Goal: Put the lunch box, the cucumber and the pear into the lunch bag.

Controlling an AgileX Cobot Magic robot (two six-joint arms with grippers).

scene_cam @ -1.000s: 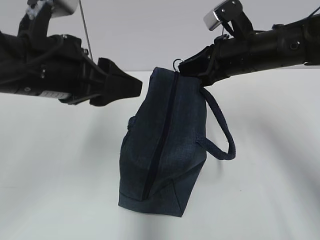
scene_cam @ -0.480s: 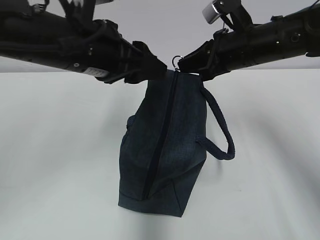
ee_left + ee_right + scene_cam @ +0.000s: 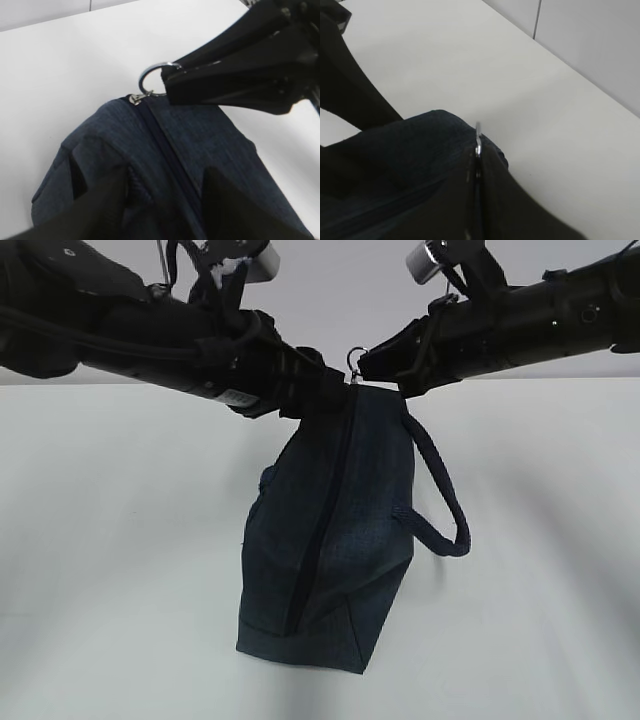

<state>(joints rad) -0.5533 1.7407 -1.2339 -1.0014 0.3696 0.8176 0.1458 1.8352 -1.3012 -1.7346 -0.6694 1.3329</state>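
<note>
Both arms reach in level above the table. Our right gripper [image 3: 366,365] is clamped on the silver ring pull [image 3: 152,79] at the lunch bag's [image 3: 335,540] twelve o'clock end; our left gripper [image 3: 318,390] straddles the bag's top, jaws partly apart

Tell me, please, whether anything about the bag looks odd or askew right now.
Only the lunch bag: it leans, its zipped top facing the camera, with the right gripper shut on its ring pull. No damage shows.
</note>
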